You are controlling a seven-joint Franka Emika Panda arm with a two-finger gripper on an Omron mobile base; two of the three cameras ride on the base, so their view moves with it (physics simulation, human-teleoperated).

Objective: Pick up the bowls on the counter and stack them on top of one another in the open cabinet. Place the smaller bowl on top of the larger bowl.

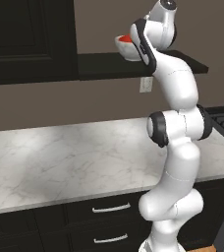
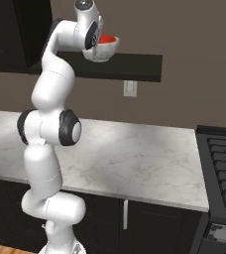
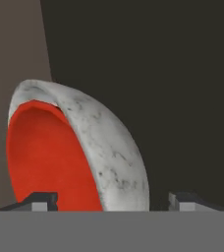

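Observation:
The small red bowl (image 3: 45, 152) sits nested inside the larger white speckled bowl (image 3: 109, 147). The stacked pair stands on the open cabinet's black shelf board (image 2: 135, 67), seen as red bowl (image 2: 106, 38) in white bowl (image 2: 102, 52), and as red bowl (image 1: 126, 38) in white bowl (image 1: 128, 50) on the shelf (image 1: 104, 66). My gripper (image 3: 114, 201) is up at the shelf, open. Its fingertips stand wide apart, one on each side of the bowls' near wall. The arm hides the near side of the bowls in both base views.
The white marble counter (image 1: 74, 157) lies below, over black drawers (image 1: 109, 209). A black stove (image 2: 224, 173) adjoins its right end. A wall outlet (image 2: 130, 89) sits under the shelf. A closed black cabinet door (image 1: 25, 39) is left of the shelf.

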